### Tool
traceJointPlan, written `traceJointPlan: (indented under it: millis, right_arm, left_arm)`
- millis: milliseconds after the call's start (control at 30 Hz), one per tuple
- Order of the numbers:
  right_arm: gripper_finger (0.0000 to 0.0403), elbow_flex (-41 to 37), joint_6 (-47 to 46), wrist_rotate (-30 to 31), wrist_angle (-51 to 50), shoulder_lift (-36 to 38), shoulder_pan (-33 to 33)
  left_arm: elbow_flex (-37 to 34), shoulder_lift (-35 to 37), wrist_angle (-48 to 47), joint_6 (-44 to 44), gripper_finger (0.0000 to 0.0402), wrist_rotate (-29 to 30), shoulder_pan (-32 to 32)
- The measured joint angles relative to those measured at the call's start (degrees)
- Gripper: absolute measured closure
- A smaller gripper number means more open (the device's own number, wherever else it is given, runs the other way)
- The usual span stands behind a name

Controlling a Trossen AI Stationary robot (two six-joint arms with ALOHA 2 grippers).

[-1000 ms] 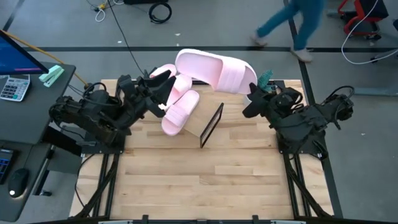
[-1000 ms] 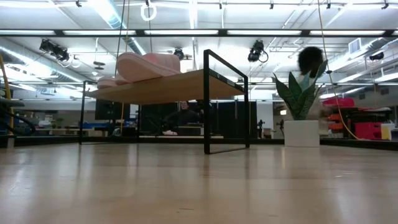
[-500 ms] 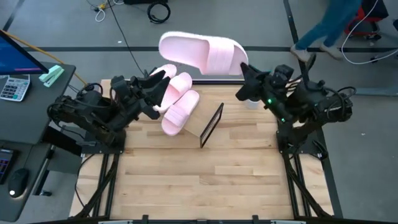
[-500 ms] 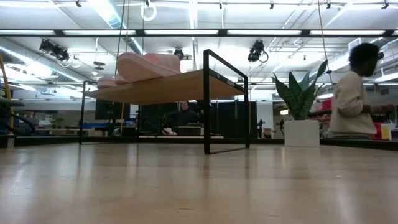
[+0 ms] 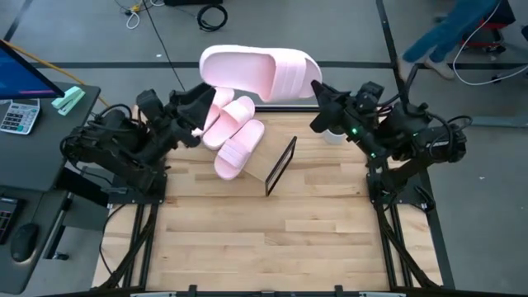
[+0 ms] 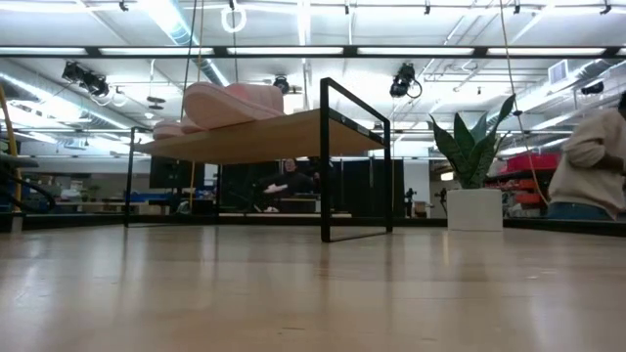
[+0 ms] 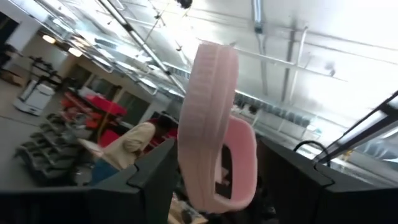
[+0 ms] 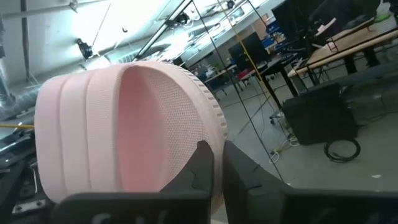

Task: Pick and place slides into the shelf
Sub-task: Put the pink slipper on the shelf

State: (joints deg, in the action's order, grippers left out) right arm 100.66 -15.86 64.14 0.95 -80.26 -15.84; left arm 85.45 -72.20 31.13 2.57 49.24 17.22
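- High view: my right gripper [image 5: 318,92] has its fingers clamped on the edge of one pink slide [image 5: 260,74], held up in the air over the table's far edge. My left gripper [image 5: 200,101] has its fingers apart and empty, just beside the raised slide's other end. Below them the shelf [image 5: 273,164] stands on the slatted table [image 5: 264,239], with more slides [image 5: 235,136] piled on its plank.
- Low view: neither of my grippers shows here. The shelf's wooden top [image 6: 264,135] sits on black wire frames, and pink slides [image 6: 233,100] rest on top of it toward one end. A potted plant [image 6: 472,186] stands beyond, and a person [image 6: 592,171] is at the room's edge.
- Left wrist view: my left fingers [image 7: 152,177] stand wide apart, and the raised slide [image 7: 208,124] shows edge-on between them, not gripped. A person [image 7: 127,146] is in the room behind.
- Right wrist view: my right fingers [image 8: 202,168] are pinched close on the slide's edge; its ribbed strap [image 8: 87,137] and dotted sole [image 8: 177,124] fill the view.
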Motion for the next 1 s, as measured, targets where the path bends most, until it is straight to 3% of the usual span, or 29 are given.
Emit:
traceJointPlan:
  millis: [367, 833, 1000]
  right_arm:
    - [0.0389, 0.0, -0.7, -1.5, -0.6, -2.1, 0.0]
    - [0.0389, 0.0, -1.9, -3.7, 0.5, -2.4, 1.3]
    - [0.0389, 0.0, -1.9, -4.2, 2.1, -2.4, 2.4]
  left_arm:
    - [0.0, -0.1, 0.8, 4.2, 0.0182, -4.0, -2.5]
    - [0.0, -0.1, 1.1, 3.5, 0.0268, -3.8, -2.4]
    - [0.0, -0.5, 1.5, 3.4, 0.0279, -3.6, -2.5]
